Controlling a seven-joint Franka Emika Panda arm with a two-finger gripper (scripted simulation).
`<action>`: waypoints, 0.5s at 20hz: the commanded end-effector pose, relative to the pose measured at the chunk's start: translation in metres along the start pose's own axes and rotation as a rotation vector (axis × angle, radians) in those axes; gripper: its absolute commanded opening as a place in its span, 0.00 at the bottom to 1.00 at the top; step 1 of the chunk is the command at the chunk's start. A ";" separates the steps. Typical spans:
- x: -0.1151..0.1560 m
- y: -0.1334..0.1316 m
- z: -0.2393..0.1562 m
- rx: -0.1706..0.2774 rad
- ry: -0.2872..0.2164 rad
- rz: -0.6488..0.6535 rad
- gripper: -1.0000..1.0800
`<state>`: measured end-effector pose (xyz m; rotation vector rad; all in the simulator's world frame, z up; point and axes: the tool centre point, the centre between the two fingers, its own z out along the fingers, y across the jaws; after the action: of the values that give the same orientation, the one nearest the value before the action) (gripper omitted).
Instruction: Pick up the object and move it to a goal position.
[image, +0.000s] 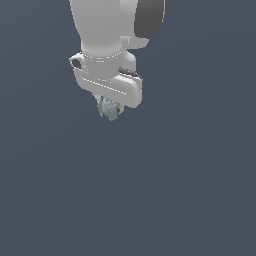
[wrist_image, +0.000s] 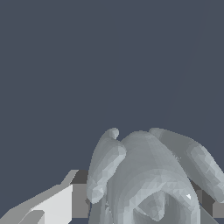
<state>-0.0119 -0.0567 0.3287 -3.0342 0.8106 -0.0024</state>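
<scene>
Pale grey-blue, the knobbly object (image: 108, 109) sits pinched between the fingers (image: 109, 106) at six o'clock under the wrist; probably light, stiff, best gripped mid-body.

A plain, even slate-blue backdrop (image: 200, 190) on all sides, smooth, flatly lit, without visible seams.

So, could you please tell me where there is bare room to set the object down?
The plain dark surface shows nothing on it anywhere around or below the gripper. The only crowded spot is at the gripper itself, shut on the lumpy object.
</scene>
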 end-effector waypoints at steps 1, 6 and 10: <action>0.002 0.005 -0.021 -0.001 -0.001 -0.001 0.00; 0.006 0.012 -0.049 -0.001 -0.001 -0.001 0.00; 0.008 0.015 -0.063 -0.001 -0.001 -0.001 0.00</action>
<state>-0.0126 -0.0724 0.3866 -3.0351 0.8097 -0.0017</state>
